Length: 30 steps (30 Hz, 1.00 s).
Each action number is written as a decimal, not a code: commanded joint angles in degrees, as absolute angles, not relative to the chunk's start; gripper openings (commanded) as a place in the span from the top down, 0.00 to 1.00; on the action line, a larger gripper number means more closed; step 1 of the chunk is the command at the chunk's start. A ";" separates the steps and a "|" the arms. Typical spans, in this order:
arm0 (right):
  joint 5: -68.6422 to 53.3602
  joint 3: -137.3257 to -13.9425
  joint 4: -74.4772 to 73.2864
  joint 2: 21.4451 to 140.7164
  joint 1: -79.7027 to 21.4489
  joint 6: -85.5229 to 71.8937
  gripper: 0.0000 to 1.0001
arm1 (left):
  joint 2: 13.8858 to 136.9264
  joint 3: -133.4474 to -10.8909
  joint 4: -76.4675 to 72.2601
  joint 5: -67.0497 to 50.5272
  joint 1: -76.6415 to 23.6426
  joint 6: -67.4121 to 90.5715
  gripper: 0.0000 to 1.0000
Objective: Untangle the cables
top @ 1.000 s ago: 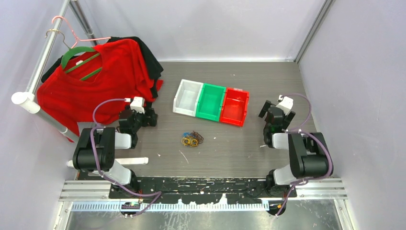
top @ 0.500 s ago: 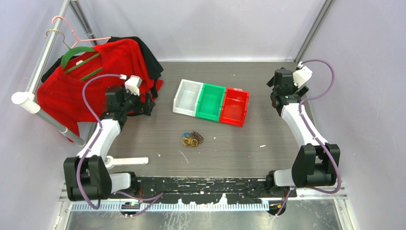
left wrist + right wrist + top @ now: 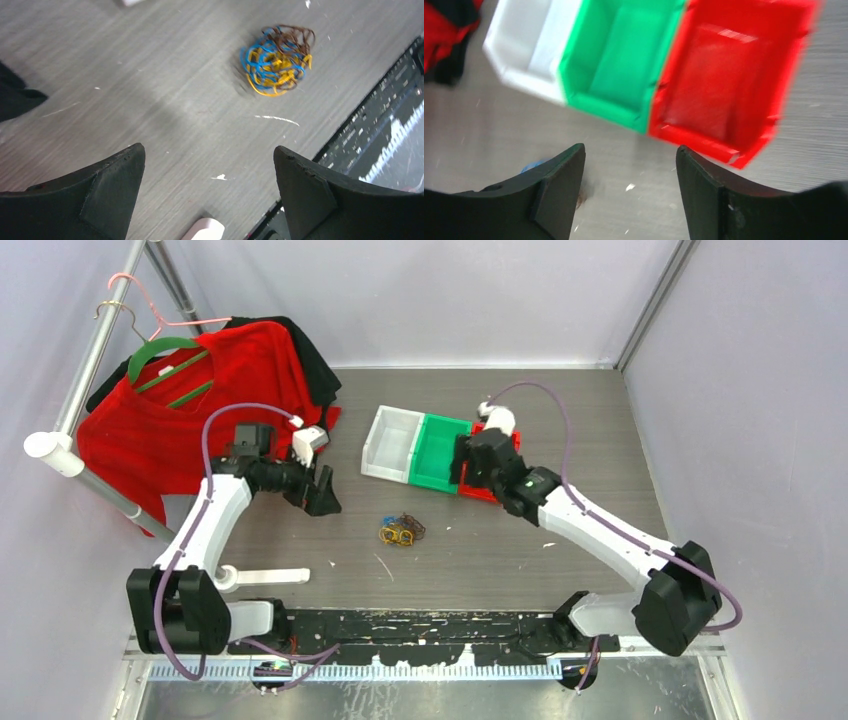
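The cables [image 3: 401,531] lie as one small tangled ball of yellow-orange, blue and dark brown cords on the grey table, just in front of the bins. In the left wrist view the ball [image 3: 277,60] sits ahead and to the right of my open, empty left gripper [image 3: 207,152]. From above, the left gripper [image 3: 322,496] hovers to the left of the ball. My right gripper [image 3: 463,462] is open and empty over the near edges of the green and red bins. In its own view the gripper [image 3: 630,150] shows only a blue and a brown bit of the cables [image 3: 531,165] beside the left finger.
Three bins stand in a row behind the cables: white [image 3: 392,443], green [image 3: 440,452], red [image 3: 497,465]. A red shirt [image 3: 190,425] hangs on a rail [image 3: 85,380] at the far left. A white bar [image 3: 268,577] lies near the left arm's base.
Both arms swung in toward the table's middle. The left gripper came up and right toward the cables. The right gripper moved from the far right corner to over the bins.
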State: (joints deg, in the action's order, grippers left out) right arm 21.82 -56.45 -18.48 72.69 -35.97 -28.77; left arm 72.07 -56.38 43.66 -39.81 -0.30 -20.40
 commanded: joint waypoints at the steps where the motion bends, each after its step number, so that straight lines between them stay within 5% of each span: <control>1: 7.19 -55.49 -16.03 75.47 -41.77 -26.14 0.32 | 71.78 -56.36 49.74 -41.17 -3.93 -24.29 0.02; 8: -7.72 -57.03 -11.83 84.97 -44.34 -26.37 0.43 | 74.85 -56.30 48.49 -42.30 -7.52 -23.32 0.09; 18: -10.19 -60.23 -9.93 94.11 -45.53 -24.54 0.54 | 77.67 -58.02 48.53 -45.05 -9.51 -22.19 0.15; 26: -10.64 -61.37 -8.85 94.70 -45.53 -24.10 0.97 | 76.67 -58.42 48.85 -46.55 -9.98 -20.83 0.16; 30: -11.40 -60.87 -8.15 91.36 -45.55 -24.37 0.99 | 76.57 -59.48 49.12 -46.38 -9.99 -19.69 0.16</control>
